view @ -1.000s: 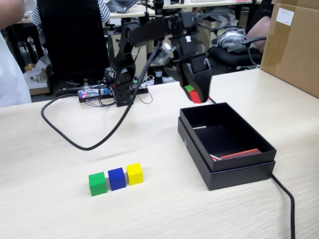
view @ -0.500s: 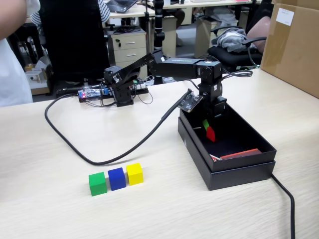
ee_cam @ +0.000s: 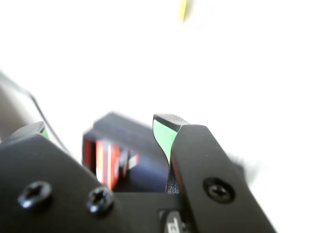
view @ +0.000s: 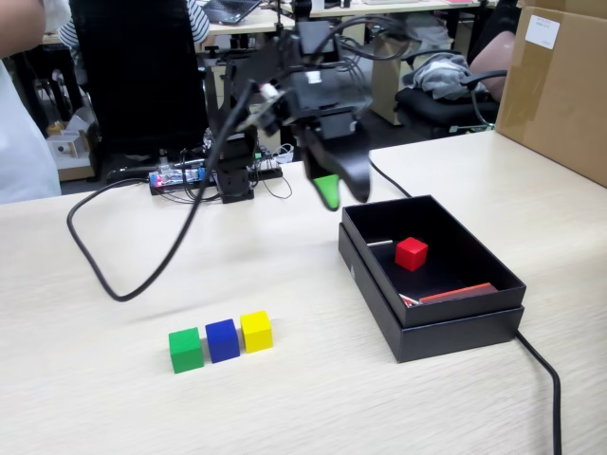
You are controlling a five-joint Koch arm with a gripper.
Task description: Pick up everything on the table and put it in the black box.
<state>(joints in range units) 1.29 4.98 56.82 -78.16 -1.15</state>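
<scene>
Beige wood-grain table (view: 114,398) fills the lower part of the fixed view, carrying the arm, the box and the cubes. On its right part sits the black box (view: 446,332), shallow, with a nested double rim; a thin red-edged strip (view: 457,292) lies along its near inside wall. A thick black cable (view: 114,284) loops across the tabletop on the left of that view. The arm reaches up and over from its base at the table's far edge, and its gripper (view: 332,192) hangs in the air just beyond the box's far left corner, apart from the box. In the wrist view the gripper (ee_cam: 99,131) has its green-lined fingers (ee_cam: 162,136) spread with nothing between them. Inside the box, the red cube (view: 411,253) rests on the floor near the far wall. Near the front of the table, the green cube (view: 185,349), blue cube (view: 222,340) and yellow cube (view: 256,331) stand close together in a short row, well apart from the box.
</scene>
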